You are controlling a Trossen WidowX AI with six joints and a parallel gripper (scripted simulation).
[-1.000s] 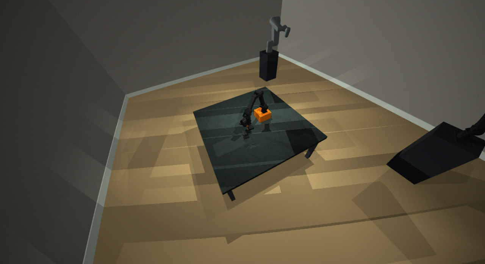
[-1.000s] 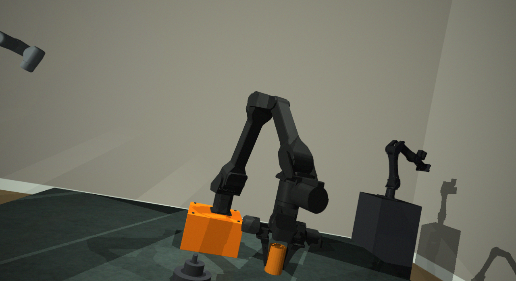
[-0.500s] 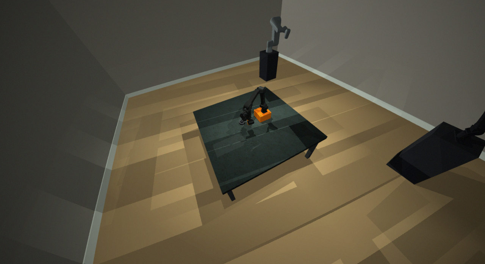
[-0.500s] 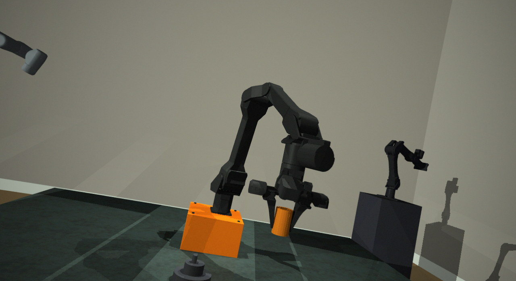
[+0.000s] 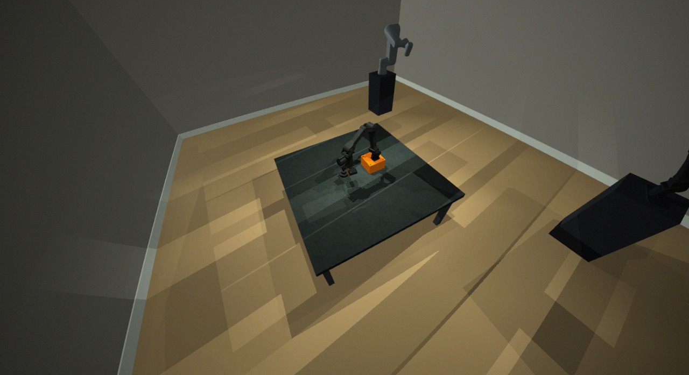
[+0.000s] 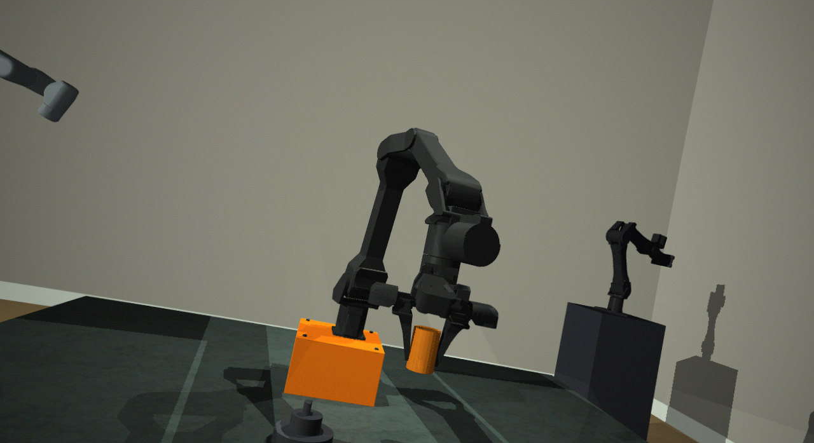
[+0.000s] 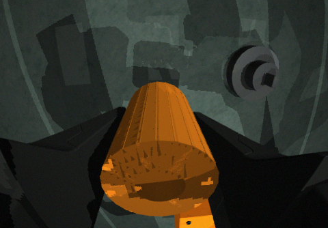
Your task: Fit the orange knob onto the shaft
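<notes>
My gripper is shut on the orange knob, one finger on each side, and holds it above the table. In the wrist view the knob's near end shows a dark recess with one straight edge; its far end is hidden. The round grey pedestal stands apart from the knob, at the bottom of the exterior view and upper right in the wrist view. Its dark shaft is bare and stands up; its flat side cannot be made out.
The arm's orange base block stands on the dark table. Other arms stand on dark plinths away from the table. Arm shadows cross the table.
</notes>
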